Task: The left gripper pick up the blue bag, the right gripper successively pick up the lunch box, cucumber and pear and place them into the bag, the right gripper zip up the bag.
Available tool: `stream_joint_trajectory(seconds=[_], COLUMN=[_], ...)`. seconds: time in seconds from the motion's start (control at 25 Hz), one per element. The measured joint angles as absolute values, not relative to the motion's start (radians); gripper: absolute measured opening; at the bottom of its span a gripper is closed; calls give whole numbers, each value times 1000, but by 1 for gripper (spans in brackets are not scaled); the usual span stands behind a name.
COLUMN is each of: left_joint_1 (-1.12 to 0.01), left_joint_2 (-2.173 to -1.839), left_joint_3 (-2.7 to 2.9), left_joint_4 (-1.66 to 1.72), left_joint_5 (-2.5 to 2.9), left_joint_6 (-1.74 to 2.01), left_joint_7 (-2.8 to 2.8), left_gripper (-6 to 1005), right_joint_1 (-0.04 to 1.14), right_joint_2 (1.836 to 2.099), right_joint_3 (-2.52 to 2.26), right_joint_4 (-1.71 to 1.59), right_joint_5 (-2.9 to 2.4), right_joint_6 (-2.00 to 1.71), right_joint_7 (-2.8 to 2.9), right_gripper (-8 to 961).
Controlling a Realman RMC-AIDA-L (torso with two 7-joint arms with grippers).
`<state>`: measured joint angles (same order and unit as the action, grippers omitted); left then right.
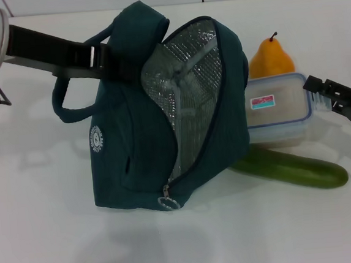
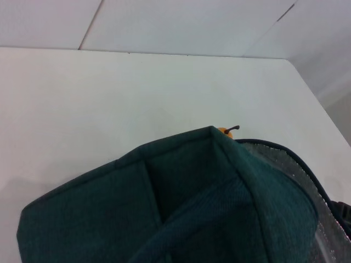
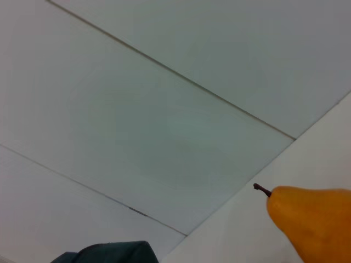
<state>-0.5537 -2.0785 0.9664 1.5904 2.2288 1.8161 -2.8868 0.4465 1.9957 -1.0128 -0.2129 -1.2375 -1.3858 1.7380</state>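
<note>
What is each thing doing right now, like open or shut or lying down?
blue bag: unzipped, open, top held by the left gripper.
lunch box: lid on, on the table.
cucumber: lying flat.
pear: upright behind the lunch box.
right gripper: beside the lunch box, holding nothing.

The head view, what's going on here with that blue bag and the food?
The left gripper holds the dark teal-blue fabric bag by its top, its foil-lined mouth unzipped and gaping toward the food. The right gripper sits beside the clear blue-rimmed lunch box. Nothing is packed yet: the lunch box, long green cucumber and orange-yellow pear all rest on the white table.
</note>
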Motion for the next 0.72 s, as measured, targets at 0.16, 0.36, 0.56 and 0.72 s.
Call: stream_joint_trajectory(seconds=[0.16,0.36,0.56,0.72], left_joint_1=[-556,-564,-571,-572], left_joint_2=[-2077,-2076,-2075,-2075], left_joint_3=[966,966,966,966], left_joint_4=[1578,1552,1549,1544], left_joint_5=[2229,2229,2229,2229], left_joint_6=[1816,1815,1815,1815], left_joint_7=[-2885,-2875,-2873,-2864], left_gripper=[54,54,54,54], right_joint_1=[450,459,465,464], right_joint_2=[1998,2009,2012,2012], right_joint_3=[-1012,-1017,-1018,-1014], right_joint_4=[-212,-212,-210,-209], right_joint_5=[-1237,-1236,-1236,-1230], right_joint_6=[-1384,-1365,-1372,-1382], right_joint_7=[1740,1740,1741,1745], right_gripper=[729,652,606,578])
